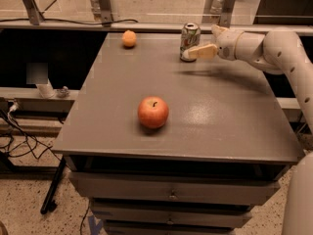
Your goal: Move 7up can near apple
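Note:
The 7up can (189,41), silver with green and red markings, stands upright at the far edge of the grey table (220,116). The red apple (153,112) sits near the table's middle, toward the front, well apart from the can. My gripper (201,41) reaches in from the right at the can's height. It is open and empty. Its lower beige finger (203,51) points left, with its tip across the can's lower front. The can is between the fingers.
A small orange fruit (129,38) lies at the table's far left. Metal posts (103,4) and a rail run behind the table. Drawers (171,194) sit under the tabletop. A bottle (44,84) stands on a low shelf at left.

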